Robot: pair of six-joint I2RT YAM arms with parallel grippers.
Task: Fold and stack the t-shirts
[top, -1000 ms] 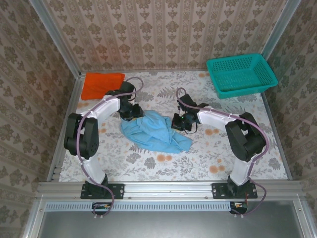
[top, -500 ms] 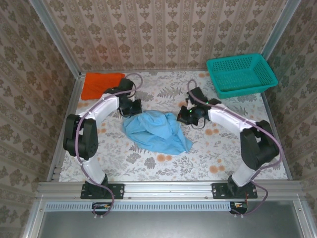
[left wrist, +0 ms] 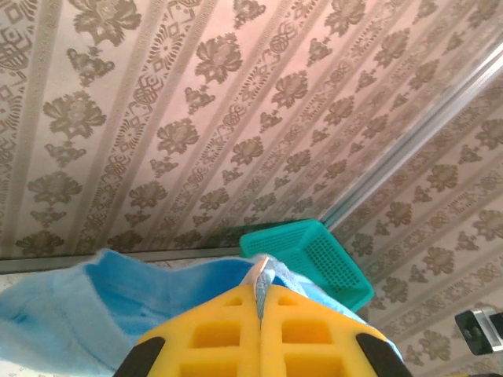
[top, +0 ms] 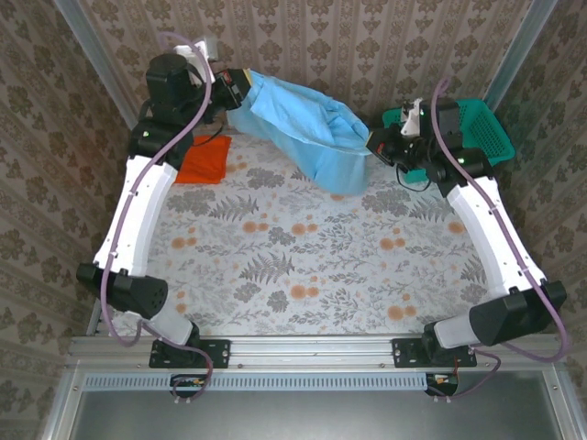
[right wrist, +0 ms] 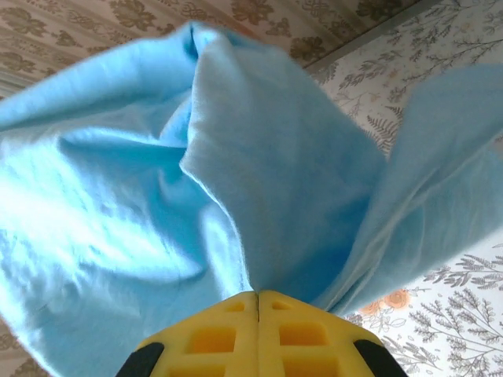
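Observation:
The light blue t-shirt point(top: 307, 128) hangs in the air at the back of the table, stretched between both raised arms. My left gripper point(top: 240, 87) is shut on its left end; a thin edge of blue cloth point(left wrist: 271, 275) shows pinched between the yellow fingers point(left wrist: 228, 334). My right gripper point(top: 376, 142) is shut on the right end, and blue folds point(right wrist: 259, 188) rise straight out of its closed yellow fingers point(right wrist: 302, 338). The orange t-shirt point(top: 204, 160) lies folded flat at the back left, partly under the left arm.
A teal mesh basket point(top: 477, 128) stands at the back right, behind the right arm, and appears past the left fingers point(left wrist: 314, 255). Patterned walls close in the back and sides. The floral tablecloth point(top: 312, 266) covers the table.
Both grippers have lifted the blue shirt off the table and carried it up and back, spreading it between them. The left gripper closed on the cloth during this time.

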